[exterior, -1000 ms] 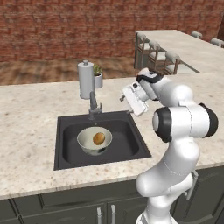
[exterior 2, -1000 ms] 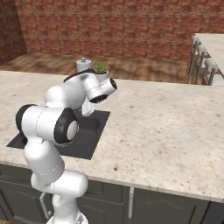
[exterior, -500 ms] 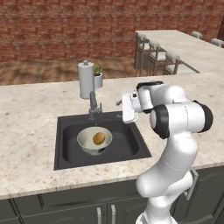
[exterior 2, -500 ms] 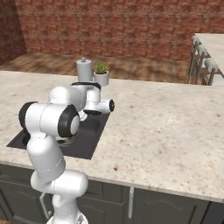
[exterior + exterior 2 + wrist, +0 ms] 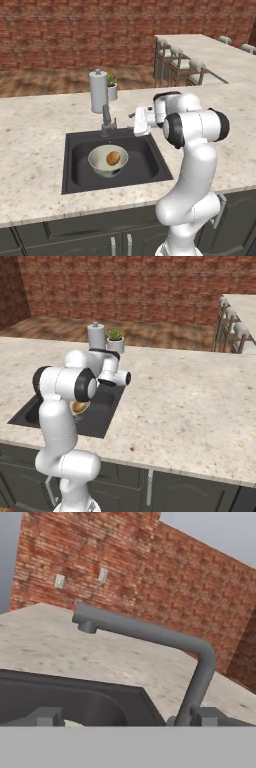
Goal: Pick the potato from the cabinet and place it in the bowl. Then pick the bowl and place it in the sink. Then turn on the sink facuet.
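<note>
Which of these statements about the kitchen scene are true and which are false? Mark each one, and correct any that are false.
1. The potato lies inside the bowl. True.
2. The bowl stands on the counter beside the sink. False: it sits in the sink.
3. The tool holds the bowl. False: it hangs near the sink facuet, apart from the bowl.
4. A small potted plant stands behind the paper-towel holder. True.
5. In the hand view the spout reaches out over the basin. True.
</note>
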